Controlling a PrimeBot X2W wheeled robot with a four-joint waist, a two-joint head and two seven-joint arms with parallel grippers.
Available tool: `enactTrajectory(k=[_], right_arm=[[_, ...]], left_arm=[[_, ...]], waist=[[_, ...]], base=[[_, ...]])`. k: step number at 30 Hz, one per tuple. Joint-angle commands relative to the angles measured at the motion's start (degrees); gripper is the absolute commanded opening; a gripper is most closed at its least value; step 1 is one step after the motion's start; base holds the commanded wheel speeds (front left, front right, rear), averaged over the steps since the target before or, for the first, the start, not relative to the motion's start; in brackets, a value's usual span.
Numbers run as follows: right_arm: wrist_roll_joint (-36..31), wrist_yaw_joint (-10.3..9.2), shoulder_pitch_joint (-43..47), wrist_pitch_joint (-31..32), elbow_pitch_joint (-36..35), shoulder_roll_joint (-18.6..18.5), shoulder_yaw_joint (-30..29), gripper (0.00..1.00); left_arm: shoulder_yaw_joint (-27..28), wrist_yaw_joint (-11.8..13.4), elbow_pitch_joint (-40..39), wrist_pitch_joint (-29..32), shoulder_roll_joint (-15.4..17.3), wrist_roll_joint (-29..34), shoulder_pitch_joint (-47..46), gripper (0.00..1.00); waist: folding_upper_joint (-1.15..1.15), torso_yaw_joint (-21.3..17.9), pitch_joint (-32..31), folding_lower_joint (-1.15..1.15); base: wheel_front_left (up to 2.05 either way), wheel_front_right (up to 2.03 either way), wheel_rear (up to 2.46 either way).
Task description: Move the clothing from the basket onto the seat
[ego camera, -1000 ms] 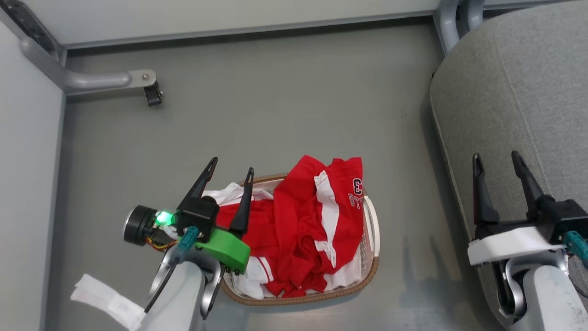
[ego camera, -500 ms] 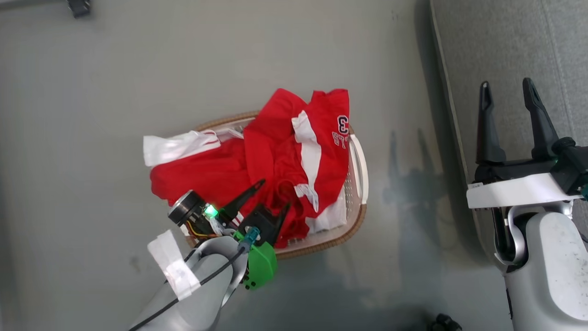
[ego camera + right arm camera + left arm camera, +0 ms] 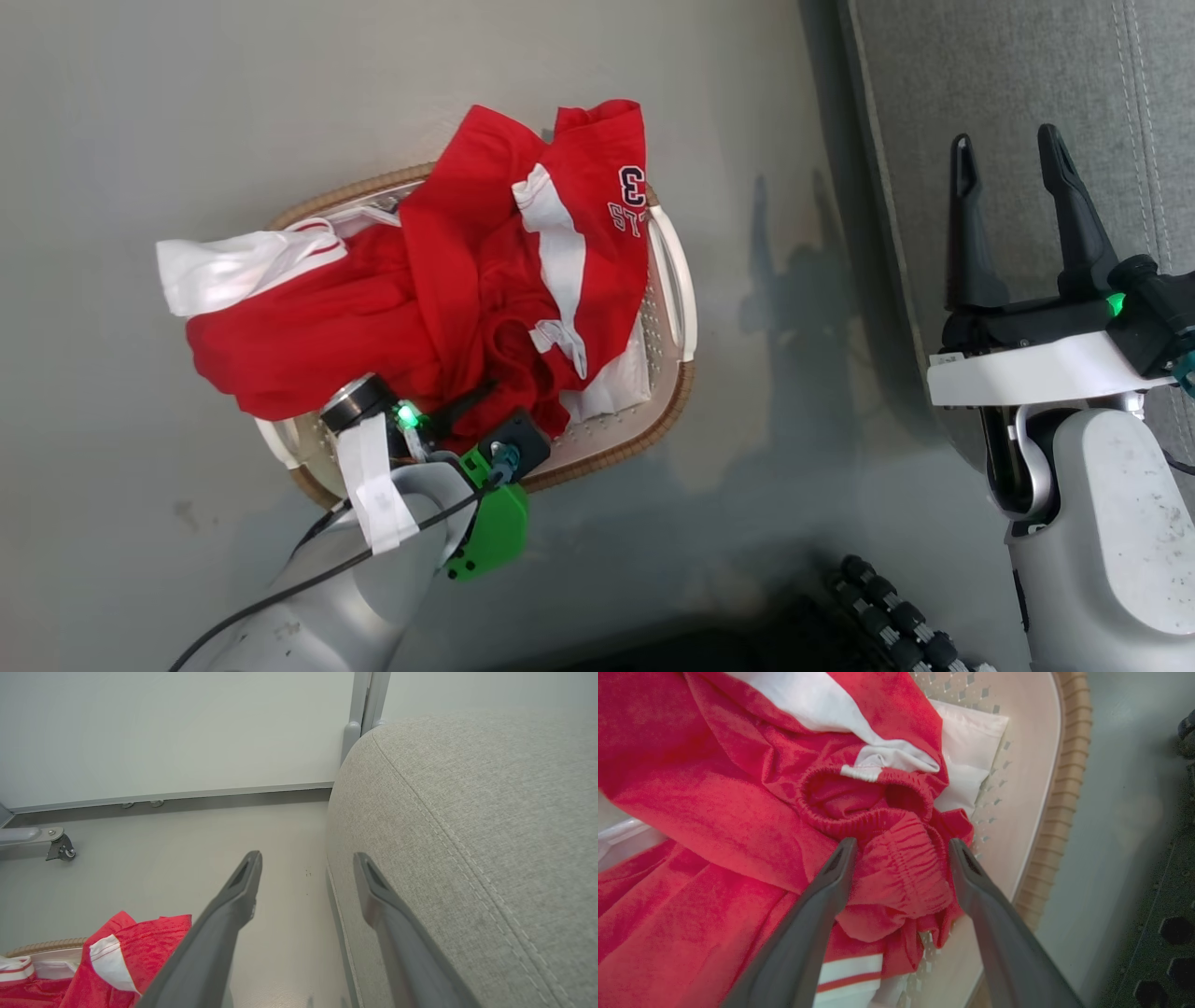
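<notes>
The clothing (image 3: 448,280) fills the basket (image 3: 607,459). The left gripper (image 3: 901,847), released, straddles its bunched red fabric. The right gripper (image 3: 1004,154), also released, hovers over the seat (image 3: 980,75).

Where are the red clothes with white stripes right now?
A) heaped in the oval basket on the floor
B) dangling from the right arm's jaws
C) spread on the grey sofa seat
A: the red white-striped sports clothing lies heaped in the oval cream plastic basket with brown woven rim.
</notes>
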Motion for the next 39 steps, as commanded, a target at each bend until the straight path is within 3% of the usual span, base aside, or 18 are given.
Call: enactTrajectory(k=[1, 8, 9, 10, 11, 12, 13, 25, 31, 39], right_arm=[[0.62, -0.02, -0.51, -0.26, -0.25, -0.17, 0.16, 1.00], [1.90, -0.02, -0.84, -0.26, 0.17, -0.17, 1.14, 1.00], [2.06, -0.02, -0.91, -0.27, 0.29, -0.18, 1.22, 1.00], [2.19, -0.02, -0.96, -0.27, 0.38, -0.18, 1.21, 1.00], [2.34, -0.02, -0.97, -0.26, 0.52, -0.18, 1.19, 1.00], [2.37, -0.02, -0.95, -0.27, 0.62, -0.17, 1.15, 1.00], [2.43, -0.02, -0.87, -0.27, 0.80, -0.18, 1.04, 1.00], [1.38, -0.03, 1.78, -0.27, 3.43, -0.19, -0.50, 1.00], [-1.28, -0.03, 6.53, -0.27, 5.16, -0.20, -2.87, 1.00], [-3.89, -0.03, 14.56, -0.26, 7.29, -0.22, -3.60, 1.00]], left_arm=[[-0.25, -0.06, 1.20, 0.59, 0.33, 0.25, -1.40, 1.00], [-0.51, 3.53, 5.80, 4.74, 0.14, -0.11, -3.98, 1.00], [-0.28, 3.80, 6.06, 4.92, 0.10, -0.60, -4.17, 0.93], [-0.15, 3.90, 6.21, 4.78, 0.08, -0.82, -4.32, 0.59], [-0.12, 3.99, 6.40, 4.63, 0.06, -1.20, -4.46, 0.36], [-0.12, 4.02, 6.53, 4.48, 0.06, -1.32, -4.49, 0.03], [-0.09, 4.10, 6.61, 4.28, 0.04, -1.41, -4.47, 0.00], [-0.39, 3.45, 1.70, -0.26, -0.14, -6.04, -0.52, 0.00], [-0.78, 2.47, -7.44, -1.50, -0.17, -11.22, 3.35, 0.00], [-0.55, 2.08, -18.87, -1.46, -0.16, -13.68, 7.43, 0.00]], waist=[[0.00, -1.79, 1.84, -0.01], [0.00, -2.68, 2.60, -0.01], [0.00, -2.78, 2.61, -0.01], [0.00, -2.83, 2.58, -0.01], [0.00, -2.85, 2.49, -0.01], [0.00, -2.83, 2.36, -0.01], [0.00, -2.78, 2.08, -0.01], [0.00, 0.33, -7.71, -0.01], [0.00, 4.55, -19.41, -0.01], [0.00, 9.08, -34.01, -0.01]], base=[[0.00, 0.00, 0.00], [0.00, 0.00, 0.00], [0.00, 0.00, 0.00], [0.00, 0.00, 0.00], [0.00, 0.00, 0.00], [0.00, 0.00, 0.00], [0.00, 0.00, 0.00], [0.00, 0.00, 0.00], [0.00, 0.00, 0.00], [0.00, 0.00, 0.00]])
